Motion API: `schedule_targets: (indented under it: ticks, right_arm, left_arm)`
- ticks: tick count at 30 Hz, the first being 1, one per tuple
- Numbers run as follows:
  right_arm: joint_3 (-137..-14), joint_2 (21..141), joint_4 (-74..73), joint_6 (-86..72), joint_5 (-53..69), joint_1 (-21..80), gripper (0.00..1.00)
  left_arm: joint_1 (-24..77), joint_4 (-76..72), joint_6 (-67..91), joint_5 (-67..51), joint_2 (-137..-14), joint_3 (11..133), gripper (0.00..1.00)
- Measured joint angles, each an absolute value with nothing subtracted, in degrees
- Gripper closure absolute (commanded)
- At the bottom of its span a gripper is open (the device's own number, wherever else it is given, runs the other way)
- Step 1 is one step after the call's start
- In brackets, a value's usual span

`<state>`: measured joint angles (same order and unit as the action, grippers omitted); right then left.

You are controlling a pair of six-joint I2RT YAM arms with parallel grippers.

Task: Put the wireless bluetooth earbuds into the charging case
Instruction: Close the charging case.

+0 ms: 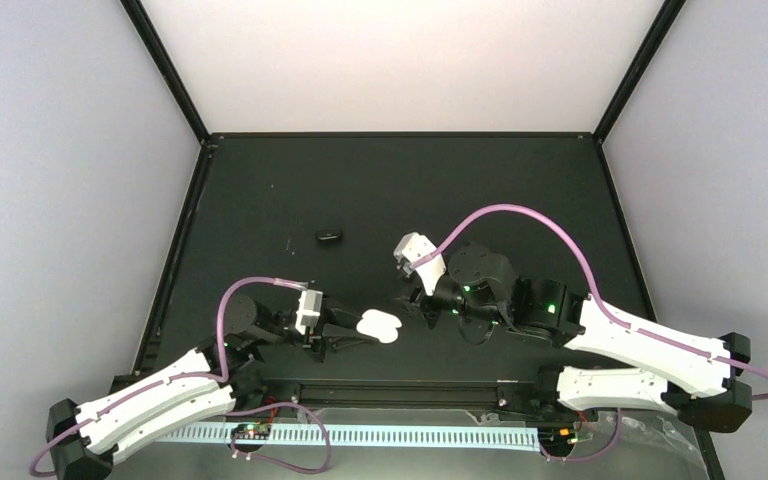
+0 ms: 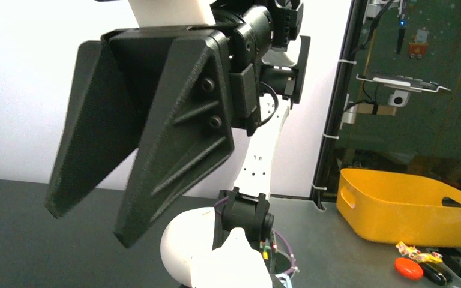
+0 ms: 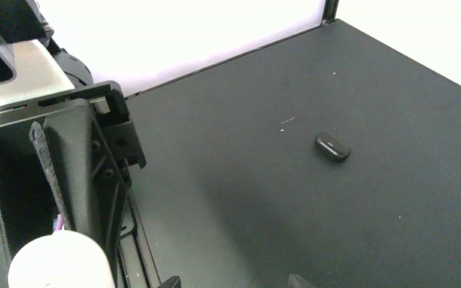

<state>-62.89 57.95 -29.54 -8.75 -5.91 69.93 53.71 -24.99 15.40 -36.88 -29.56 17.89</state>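
A white charging case looks open, showing two rounded lobes. My left gripper is shut on it near the table's front. The case fills the bottom of the left wrist view and hides my left fingers. It also shows at the lower left of the right wrist view. My right gripper is open and empty just right of the case, and its fingertips sit low and apart. A small black oval closed case lies alone on the black table, also seen in the right wrist view. No white buds show.
A black rail runs along the table's front edge between the arm bases. Black frame posts and white walls bound the table. A yellow bin and small red and black items sit beyond the table's right side.
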Motion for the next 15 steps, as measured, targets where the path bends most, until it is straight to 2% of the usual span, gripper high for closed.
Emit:
schedule_targets:
  ticks: [15]
  right_arm:
    - [-62.9, 58.2, -29.5, -8.0, 0.6, 69.9, 0.55]
  left_arm:
    - [53.7, -25.0, 15.4, -34.4, -28.5, 17.9, 0.98]
